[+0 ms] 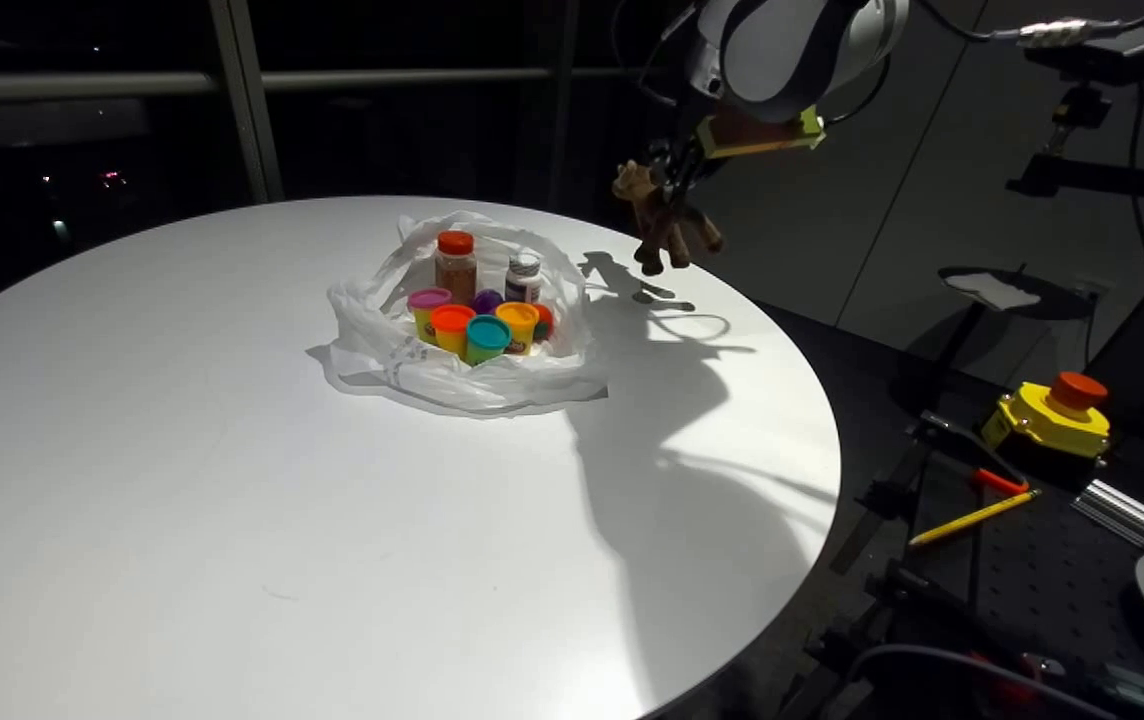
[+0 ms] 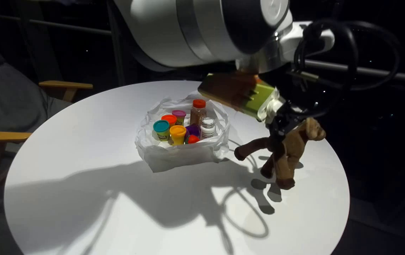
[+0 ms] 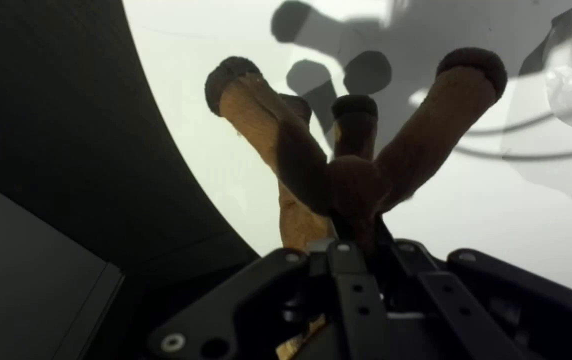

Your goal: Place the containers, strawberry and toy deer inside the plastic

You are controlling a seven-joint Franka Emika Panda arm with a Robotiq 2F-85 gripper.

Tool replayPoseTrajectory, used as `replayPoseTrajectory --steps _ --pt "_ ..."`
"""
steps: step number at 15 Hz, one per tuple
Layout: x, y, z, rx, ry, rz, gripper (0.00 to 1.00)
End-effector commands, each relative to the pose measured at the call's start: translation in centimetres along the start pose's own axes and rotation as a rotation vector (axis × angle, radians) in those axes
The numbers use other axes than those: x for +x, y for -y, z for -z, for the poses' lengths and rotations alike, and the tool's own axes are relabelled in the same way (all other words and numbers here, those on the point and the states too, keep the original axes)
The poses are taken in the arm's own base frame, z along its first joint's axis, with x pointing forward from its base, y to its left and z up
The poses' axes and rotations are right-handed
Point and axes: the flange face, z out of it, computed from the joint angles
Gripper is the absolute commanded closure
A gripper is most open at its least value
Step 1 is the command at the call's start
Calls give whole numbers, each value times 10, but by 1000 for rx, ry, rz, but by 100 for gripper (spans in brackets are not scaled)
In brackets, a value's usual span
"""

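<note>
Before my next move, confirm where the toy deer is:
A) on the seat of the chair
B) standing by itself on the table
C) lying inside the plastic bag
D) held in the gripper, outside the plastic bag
D: the gripper grips the toy deer up off the white table, and both exterior views show it outside the plastic bag.

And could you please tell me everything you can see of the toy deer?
The toy deer is brown, with darker feet and a soft, fuzzy look like plush. It has a raised head, a torso and four splayed legs. The gripper is shut on its body, holding it roughly upright, feet down, in the air. Nothing else appears to touch it: it hangs above the white table, where its shadow falls, outside the plastic bag. Its facial details are too small to make out.
</note>
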Motion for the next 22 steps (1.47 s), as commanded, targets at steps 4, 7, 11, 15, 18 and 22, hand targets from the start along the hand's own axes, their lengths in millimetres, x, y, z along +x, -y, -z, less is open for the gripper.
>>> replayPoseTrajectory --steps 4,7,11,15,18,22 --pt "-13 56 108 87 -7 88 97" --pt "-28 114 135 110 5 145 97" --pt "-56 169 143 135 42 208 97" --pt "-71 201 121 71 36 247 97" --pt "-70 206 107 -9 -5 264 97" --pt "-71 213 90 -65 -13 284 97"
